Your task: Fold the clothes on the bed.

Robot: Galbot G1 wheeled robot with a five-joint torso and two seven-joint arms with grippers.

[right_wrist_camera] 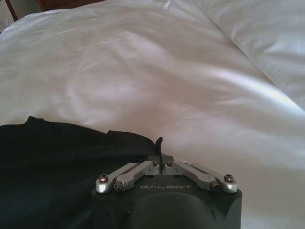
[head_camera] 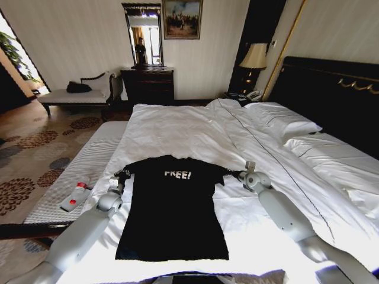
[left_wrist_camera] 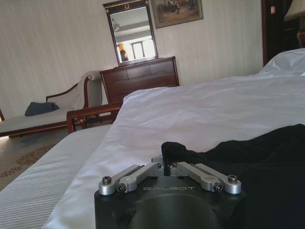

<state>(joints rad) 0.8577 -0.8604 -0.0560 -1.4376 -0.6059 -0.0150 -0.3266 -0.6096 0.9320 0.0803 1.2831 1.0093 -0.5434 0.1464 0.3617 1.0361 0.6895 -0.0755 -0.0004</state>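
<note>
The clothes, a black T-shirt (head_camera: 172, 219) with white "FREE!" lettering, lie flat on the white bed (head_camera: 195, 130) near its foot, collar toward the dresser. My left gripper (head_camera: 122, 175) is at the shirt's left sleeve. In the left wrist view that gripper (left_wrist_camera: 164, 163) is shut, with the black cloth (left_wrist_camera: 248, 157) bunched at its tips. My right gripper (head_camera: 238, 174) is at the right sleeve. The right wrist view shows it (right_wrist_camera: 162, 163) shut on the shirt's edge (right_wrist_camera: 57, 157), a sliver of cloth standing up between the fingers.
A striped bench (head_camera: 77, 171) runs along the bed's left side with a white bottle (head_camera: 74, 195) on it. Pillows (head_camera: 284, 121) and the dark headboard (head_camera: 331, 94) are at the right. A dresser (head_camera: 148, 83) and a chaise (head_camera: 77, 94) stand by the far wall.
</note>
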